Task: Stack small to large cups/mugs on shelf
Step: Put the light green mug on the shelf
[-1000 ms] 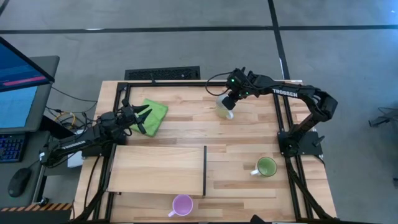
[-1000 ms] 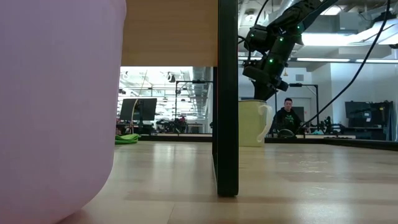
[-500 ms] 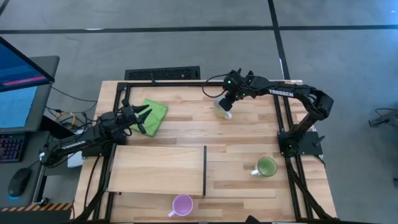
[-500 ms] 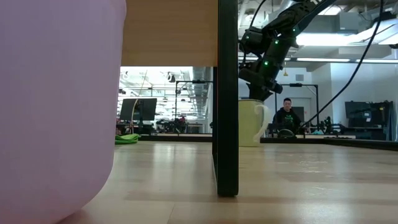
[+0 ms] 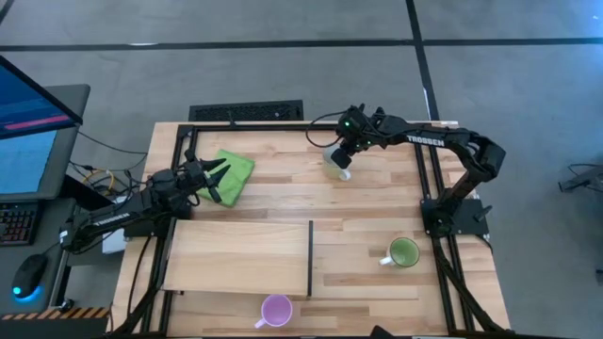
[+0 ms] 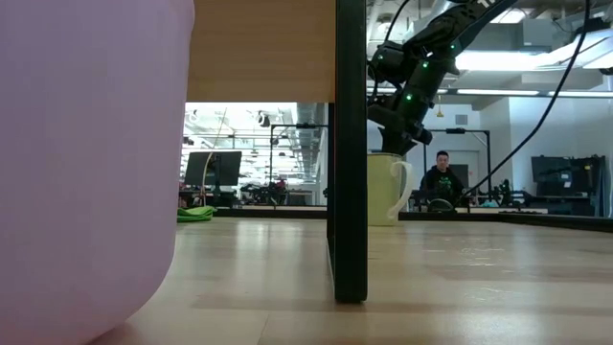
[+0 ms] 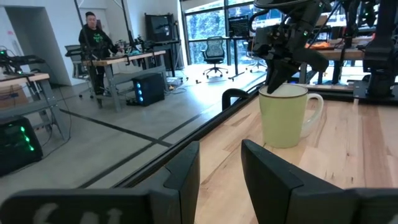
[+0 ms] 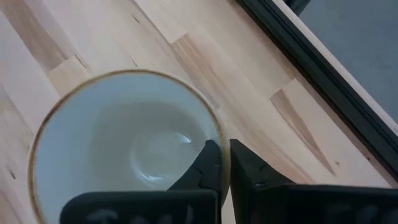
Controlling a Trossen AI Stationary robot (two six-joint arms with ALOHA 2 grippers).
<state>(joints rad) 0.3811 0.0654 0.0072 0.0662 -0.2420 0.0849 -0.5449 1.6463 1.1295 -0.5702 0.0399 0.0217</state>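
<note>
The cream mug (image 5: 336,166) stands upright on the tabletop near the far edge, its handle (image 7: 313,112) toward the near side. My right gripper (image 8: 222,155) comes down on it from above and is shut on its rim. The green mug (image 5: 404,252) stands at the right, and the purple mug (image 5: 276,310) by the near edge. The pale shelf board (image 5: 240,256), with a dark strip (image 5: 311,259), lies at the left. My left gripper (image 5: 215,179) waits open over the green cloth (image 5: 237,169), touching nothing. My right gripper pinches the cream mug's rim (image 8: 219,138), one finger (image 8: 208,165) inside the cup and the other finger (image 8: 245,168) outside its wall. The fingers slant down from above and from the table's right. The mug stands upright with its base on the tabletop.
A black keyboard (image 5: 247,112) lies beyond the far edge. The black frame rail (image 8: 311,68) runs along the table's far edge, close behind the cream mug. Bare tabletop (image 5: 367,202) lies between the cream mug and the shelf board. A person (image 6: 441,177) stands in the room behind.
My right gripper has come down a little and toward the table's left onto the cream mug's rim, then kept still. The mug stands where it was.
</note>
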